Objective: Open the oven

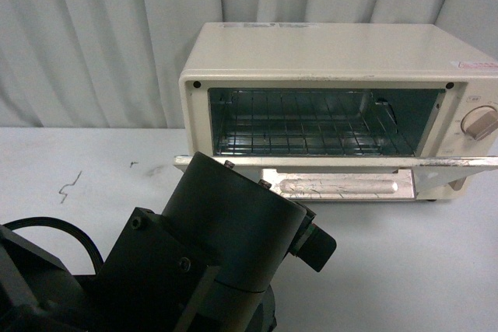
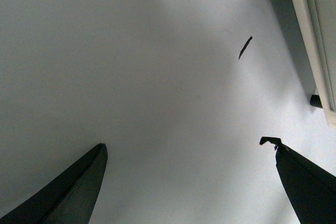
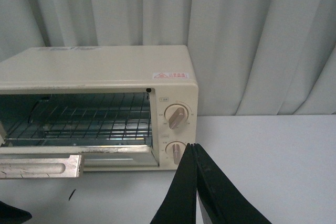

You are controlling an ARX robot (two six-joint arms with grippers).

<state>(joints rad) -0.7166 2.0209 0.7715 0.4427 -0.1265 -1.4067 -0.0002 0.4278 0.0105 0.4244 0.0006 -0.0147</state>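
1. Cream oven (image 1: 334, 60) toward the far right of the white table (image 1: 405, 270), backed by a pale curtain (image 1: 93, 36); right end cut off in the front view.
2. Its door (image 1: 334, 162) dropped fully open, lying about level and pointing toward the robot, seen almost edge-on from the front; beige handle (image 1: 342, 186) on the underside near the free edge.
3. Inside, a wire rack (image 1: 311, 126) spanning the cavity.
4. On the panel right of the opening, upper knob (image 3: 176, 116) above lower knob (image 3: 175, 153); red sticker (image 3: 170, 75) on the top near that corner.
5. Dark left arm (image 1: 226, 231) low in the foreground, overlapping the door's left end in the front view; touching or not, cannot tell.
6. Left gripper (image 2: 186, 142) spread wide, pinching nothing, over the table; the oven's lower edge and a black foot (image 2: 315, 100) off to one side, a dark fleck (image 2: 245, 47) on the tabletop beyond the fingers.
7. Right gripper (image 3: 110, 182) closed, gripping nothing: both fingers together just below the lower knob in its wrist view, the tip of the left gripper (image 3: 10, 216) showing at lower left. Cannot tell how far from the oven's front.
8. Left of the oven, a thin scribble (image 1: 68, 186) on the table; black cable (image 1: 54, 227) looping by the arm's base.
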